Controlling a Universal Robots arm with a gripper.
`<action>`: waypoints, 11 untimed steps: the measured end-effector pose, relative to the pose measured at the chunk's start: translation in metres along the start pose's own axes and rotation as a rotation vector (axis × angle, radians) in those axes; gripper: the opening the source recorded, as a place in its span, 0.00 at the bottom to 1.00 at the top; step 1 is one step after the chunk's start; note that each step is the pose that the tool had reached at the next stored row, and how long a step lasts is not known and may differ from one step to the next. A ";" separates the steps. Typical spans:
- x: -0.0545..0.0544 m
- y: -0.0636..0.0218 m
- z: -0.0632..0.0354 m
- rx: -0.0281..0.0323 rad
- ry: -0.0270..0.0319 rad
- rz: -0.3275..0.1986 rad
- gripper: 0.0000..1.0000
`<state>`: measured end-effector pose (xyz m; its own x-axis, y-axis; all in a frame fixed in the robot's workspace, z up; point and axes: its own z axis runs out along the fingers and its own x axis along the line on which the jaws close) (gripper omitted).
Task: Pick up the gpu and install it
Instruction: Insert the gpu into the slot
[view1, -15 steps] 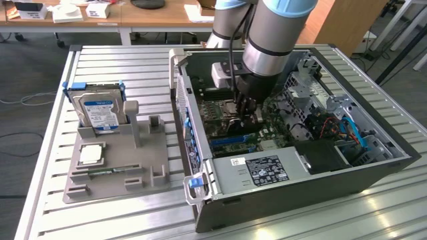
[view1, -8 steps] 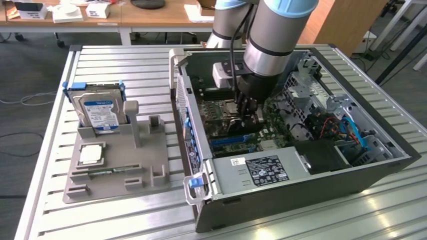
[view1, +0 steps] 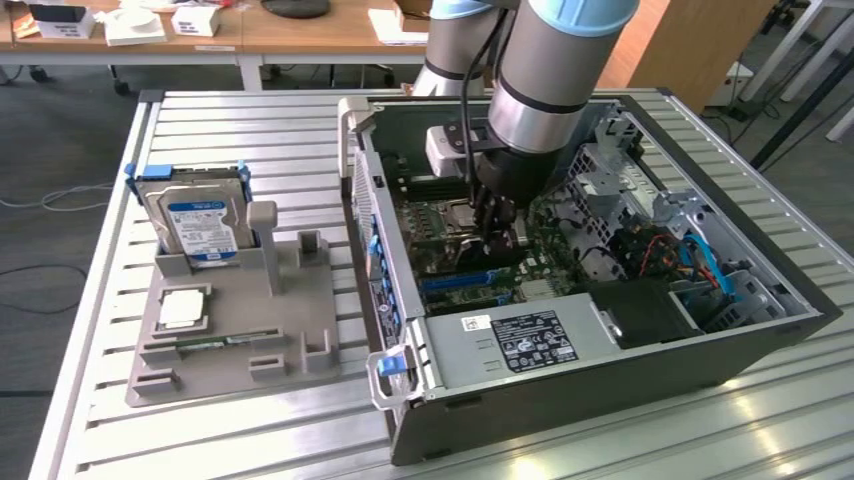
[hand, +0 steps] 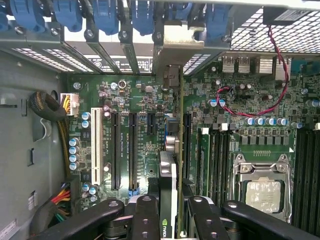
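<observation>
Currently gripper (hand: 170, 205) clamped on gpu (hand: 169, 160): thin card, edge-on, black with silver parts, above motherboard (hand: 125, 95); near end hidden between fingers (hand: 145, 217).

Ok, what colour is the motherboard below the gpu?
The motherboard is green; the wrist view shows it best, behind the gpu held in the gripper.

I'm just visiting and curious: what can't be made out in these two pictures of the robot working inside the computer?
- Wrist view: the gpu, held in the gripper, is seen edge-on; its faces are hidden, and whether it sits in a slot cannot be told.
- Exterior view: the arm hides the gpu and the motherboard slots beneath it.
- Exterior view: the power supply label is too small to read.
</observation>
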<state>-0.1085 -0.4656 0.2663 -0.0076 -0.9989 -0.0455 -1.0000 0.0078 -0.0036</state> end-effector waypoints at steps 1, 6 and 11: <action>0.000 0.0000 0.0000 0.0001 -0.0001 0.000 0.27; 0.000 0.0006 0.0000 0.0000 0.0001 0.000 0.27; 0.000 0.0017 0.0000 0.0000 0.0000 0.000 0.27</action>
<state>-0.1102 -0.4659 0.2663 -0.0073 -0.9989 -0.0455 -1.0000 0.0075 -0.0036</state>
